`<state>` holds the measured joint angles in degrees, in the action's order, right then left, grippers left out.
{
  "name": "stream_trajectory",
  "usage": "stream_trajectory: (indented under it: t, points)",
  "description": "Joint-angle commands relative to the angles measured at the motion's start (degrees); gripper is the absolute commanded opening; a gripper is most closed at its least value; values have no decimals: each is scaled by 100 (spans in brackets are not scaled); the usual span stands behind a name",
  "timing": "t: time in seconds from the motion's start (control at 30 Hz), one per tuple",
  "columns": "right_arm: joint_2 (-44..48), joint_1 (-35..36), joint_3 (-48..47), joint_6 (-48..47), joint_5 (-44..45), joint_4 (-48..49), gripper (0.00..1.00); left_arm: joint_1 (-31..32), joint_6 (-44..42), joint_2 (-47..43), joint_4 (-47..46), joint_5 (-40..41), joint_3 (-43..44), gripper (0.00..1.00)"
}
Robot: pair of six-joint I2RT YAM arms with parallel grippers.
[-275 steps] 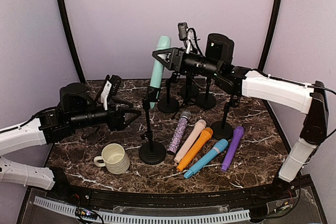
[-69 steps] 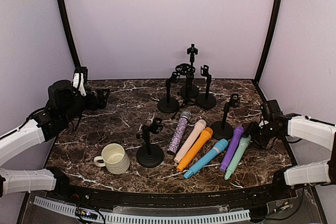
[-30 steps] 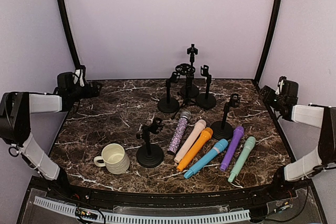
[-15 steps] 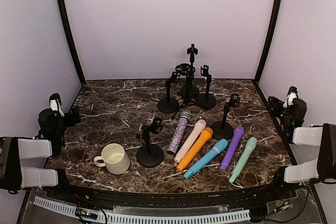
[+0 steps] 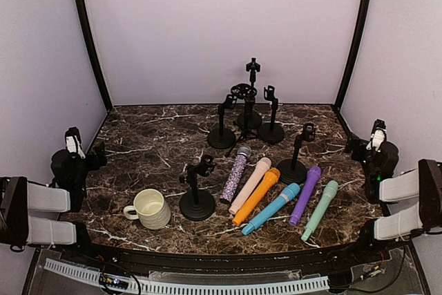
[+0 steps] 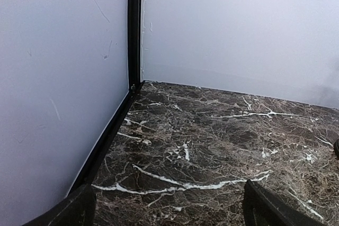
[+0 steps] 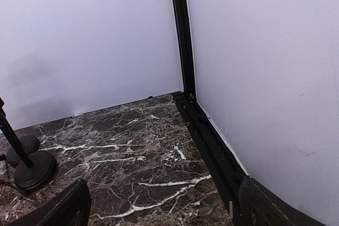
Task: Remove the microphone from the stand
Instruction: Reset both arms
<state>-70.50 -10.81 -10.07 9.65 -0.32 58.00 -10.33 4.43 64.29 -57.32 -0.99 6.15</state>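
The mint green microphone point(image 5: 319, 210) lies flat on the marble table point(image 5: 159, 143), at the right end of a row of loose microphones. The black stand point(image 5: 197, 197) at front centre carries nothing, and its clip point(image 5: 202, 166) is bare. My left gripper point(image 5: 93, 155) is folded back at the table's left edge, open and holding nothing. My right gripper point(image 5: 357, 147) is drawn back at the right edge, also open. In the left wrist view the left gripper point(image 6: 169, 213) looks over bare marble. The right gripper point(image 7: 164, 207) faces the back right corner.
Several more microphones lie in the row: glittery purple point(image 5: 236, 173), peach point(image 5: 250, 184), orange point(image 5: 256, 195), blue point(image 5: 271, 208), purple point(image 5: 304, 195). A cream mug point(image 5: 150, 208) stands front left. Several empty black stands point(image 5: 248, 105) cluster at the back; two stand bases show in the right wrist view.
Both arms have pulled back and folded down at the near side edges. The mint microphone and the stands have not moved in the last second.
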Motion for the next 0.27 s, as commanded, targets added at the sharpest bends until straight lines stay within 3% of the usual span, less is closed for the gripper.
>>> stream_trajectory:
  t: [0.0, 0.23]
  points:
    - [-144, 132, 22, -222, 211, 580, 99, 5, 49, 7, -180, 120, 32, 99]
    - [-253, 210, 22, -266, 254, 696, 99, 4, 169, 148, -261, 305, 84, 99]
